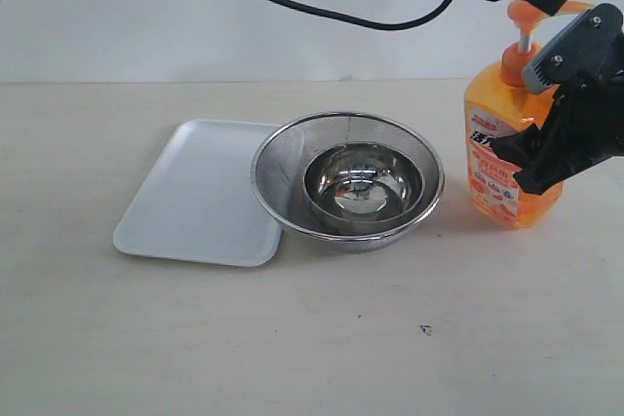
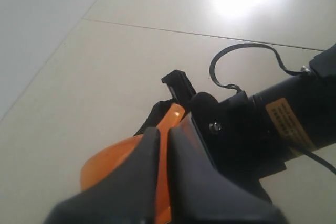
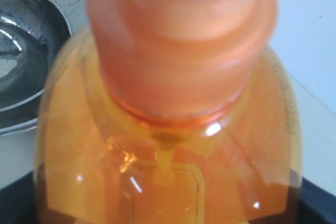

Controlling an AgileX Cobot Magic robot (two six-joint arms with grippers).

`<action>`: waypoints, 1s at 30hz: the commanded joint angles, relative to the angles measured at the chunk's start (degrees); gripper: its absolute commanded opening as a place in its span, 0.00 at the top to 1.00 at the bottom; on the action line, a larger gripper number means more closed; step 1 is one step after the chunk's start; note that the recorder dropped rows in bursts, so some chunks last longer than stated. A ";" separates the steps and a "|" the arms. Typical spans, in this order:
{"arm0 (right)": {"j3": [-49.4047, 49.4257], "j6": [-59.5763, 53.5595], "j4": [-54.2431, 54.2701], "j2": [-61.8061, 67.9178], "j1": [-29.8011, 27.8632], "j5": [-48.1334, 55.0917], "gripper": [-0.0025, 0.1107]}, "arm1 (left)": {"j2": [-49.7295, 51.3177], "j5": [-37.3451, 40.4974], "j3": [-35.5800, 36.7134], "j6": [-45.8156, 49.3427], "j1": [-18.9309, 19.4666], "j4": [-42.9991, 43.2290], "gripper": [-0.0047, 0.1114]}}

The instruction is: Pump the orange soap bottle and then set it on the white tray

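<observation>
**Q:** Where is the bottle just now?

**A:** The tall translucent orange soap bottle, with its white-and-orange label, stands upright on the pale worktop at the right of the scene. It is well apart from the flat rectangular white tray, which lies at the left.

**Q:** What sits between them?

**A:** A round steel mesh strainer, its left edge overlapping the tray's right rim. A small shiny steel bowl rests inside it.

**Q:** How is your right arm placed?

**A:** It reaches in from the right edge at about mid-height of the bottle. My right end effector is clamped on the bottle's body, with one black finger on the far side. A black finger is across the near side over the label. From that wrist the bottle fills nearly the whole view.

**Q:** And the left arm?

**A:** It comes down from the top of the scene, trailing a black cable. It crosses over to the right, directly above the bottle. My left end effector has its two black fingers drawn together, with only a thin slit between them. It sits right over the orange pump head. I cannot tell whether it is pressing on it.
</observation>
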 commanded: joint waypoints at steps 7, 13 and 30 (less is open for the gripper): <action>-0.45 -2.64 2.71 -0.58 -0.11 -1.30 0.98 | 1.08 -0.36 0.48 -0.53 -1.08 -0.62 0.92; -0.45 -2.61 2.71 -0.58 -0.11 -1.46 0.98 | 1.44 0.03 0.48 -0.97 -1.75 -1.16 0.92; -0.45 -2.61 2.71 -0.58 -0.11 -3.67 0.98 | 4.19 -10.66 0.48 -0.55 -2.42 -3.13 0.92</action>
